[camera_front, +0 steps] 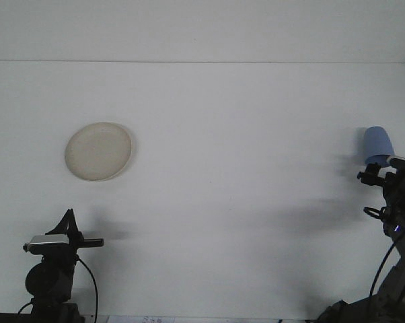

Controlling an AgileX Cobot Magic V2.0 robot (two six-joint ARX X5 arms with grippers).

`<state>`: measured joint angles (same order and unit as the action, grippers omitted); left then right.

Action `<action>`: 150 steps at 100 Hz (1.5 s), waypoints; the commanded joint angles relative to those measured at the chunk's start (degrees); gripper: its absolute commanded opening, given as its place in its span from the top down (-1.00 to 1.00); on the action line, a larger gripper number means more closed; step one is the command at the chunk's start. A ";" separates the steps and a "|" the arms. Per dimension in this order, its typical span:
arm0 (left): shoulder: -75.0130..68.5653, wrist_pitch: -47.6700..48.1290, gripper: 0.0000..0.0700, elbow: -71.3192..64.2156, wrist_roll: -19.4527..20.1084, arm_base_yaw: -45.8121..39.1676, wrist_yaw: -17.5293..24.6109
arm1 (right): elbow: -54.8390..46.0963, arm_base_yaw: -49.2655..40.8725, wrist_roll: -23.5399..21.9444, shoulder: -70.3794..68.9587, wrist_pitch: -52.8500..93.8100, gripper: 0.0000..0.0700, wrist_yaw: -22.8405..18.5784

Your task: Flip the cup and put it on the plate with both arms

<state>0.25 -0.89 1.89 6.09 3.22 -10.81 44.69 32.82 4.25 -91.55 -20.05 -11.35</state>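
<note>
Right gripper (377,173) is up at the far right edge of the table, right at the mouth of the blue cup (378,143). Its dark head covers the cup's lower rim. I cannot tell if it is open or closed, and I cannot tell if it is touching the cup. It may be just in front of it.

The blue cup lies on its side. Its small closed end points to the back and its wide end faces the front. It is near the right side of the white table (223,134).

The plate (98,151) is round and pale. It lies flat far over on the left, well apart from the cup, with nothing on it.

Left gripper (71,225) waits low at the near left, below the plate. It holds nothing, and its fingers are too dark to tell apart, so I cannot tell its state either.

I think the step now is reaching for the cup, so the job has hardly begun.

What could go wrong? The cup looks light and sits close to the table's side. A bump from the arm could roll it or push it off. A pinch low on the rim could make it slip out. Then comes the pass to the other arm, and a poor hold could drop it there.
</note>
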 commanded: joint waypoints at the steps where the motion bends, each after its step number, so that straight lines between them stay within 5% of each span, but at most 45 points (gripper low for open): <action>1: -0.09 -0.79 0.96 -1.09 0.13 -0.07 -0.31 | 2.71 0.66 1.55 -2.89 -0.98 -0.48 -1.38; 32: -0.09 -0.79 0.96 -1.09 0.13 -0.07 -0.31 | 11.26 0.68 4.70 -12.26 -2.36 -0.45 -2.21; 61: -0.09 -0.79 0.96 -1.09 0.13 -0.07 -0.31 | 12.83 0.68 4.57 -17.38 -10.12 0.19 -3.93; 80: -0.09 -0.79 0.96 -1.09 0.13 -0.07 -0.31 | 12.85 0.92 4.39 -17.11 -10.78 0.99 -3.85; 104: -0.09 -0.79 0.96 -1.09 0.13 -0.07 -0.31 | 12.85 0.81 -2.40 -9.73 -4.59 0.99 -3.67; 127: -0.09 -0.79 0.96 -1.09 0.13 -0.07 -0.31 | 12.85 -4.48 -13.66 7.19 11.93 0.99 -0.37; 150: -0.09 -0.79 0.96 -1.09 0.13 -0.07 -0.31 | 15.41 -18.99 -11.87 24.65 41.46 0.99 -0.57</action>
<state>0.25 -0.89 1.89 6.09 3.22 -10.81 57.52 17.65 -8.36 -69.60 13.08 -11.81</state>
